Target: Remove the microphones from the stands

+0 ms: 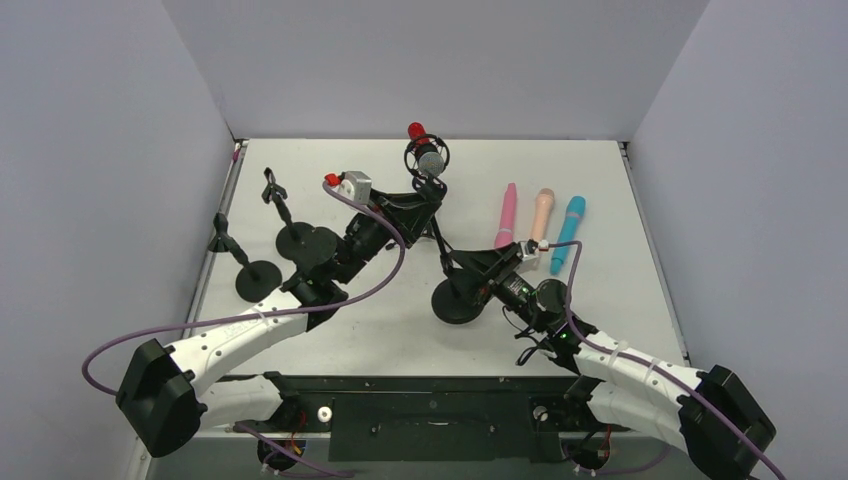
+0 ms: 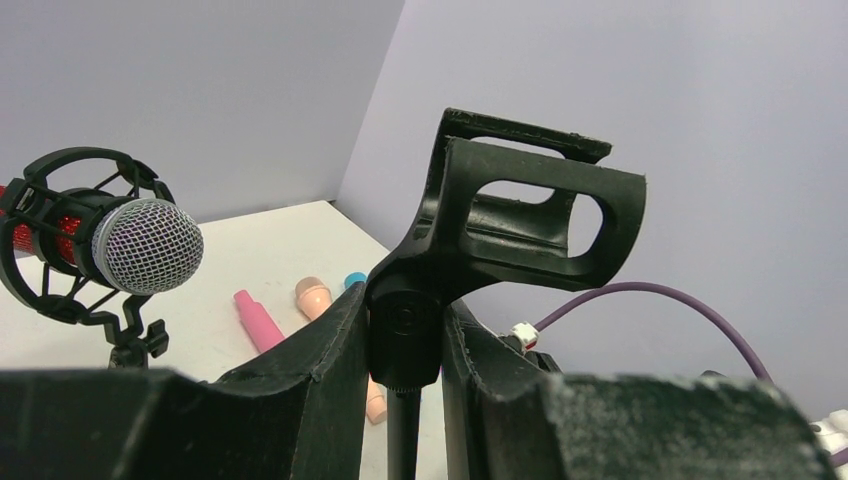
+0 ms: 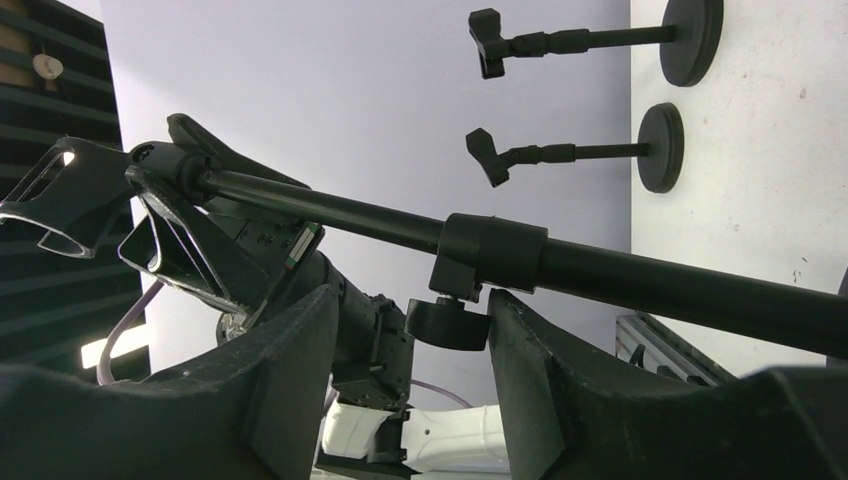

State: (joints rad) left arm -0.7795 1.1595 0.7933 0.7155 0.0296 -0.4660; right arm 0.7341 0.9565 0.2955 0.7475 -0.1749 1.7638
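Our left claw (image 2: 403, 335) clamps the stand (image 2: 455, 215) at its clip joint; the microphone (image 2: 145, 245) sits apart, behind it. Our right claw (image 3: 410, 320) stands open astride the stand, lower down.

White table (image 1: 400, 335) enclosed by pale grey walls (image 1: 420, 60). The pink microphone (image 1: 507, 215) lies flat on it and serves as reference. The peach microphone (image 1: 541, 215) lies just to its right, roughly parallel. The blue microphone (image 1: 567, 233) lies farther right, beyond the peach one. Well to the left of the pink microphone stand two black stands with empty clips, the rear stand (image 1: 283, 212) and the front stand (image 1: 236, 258).
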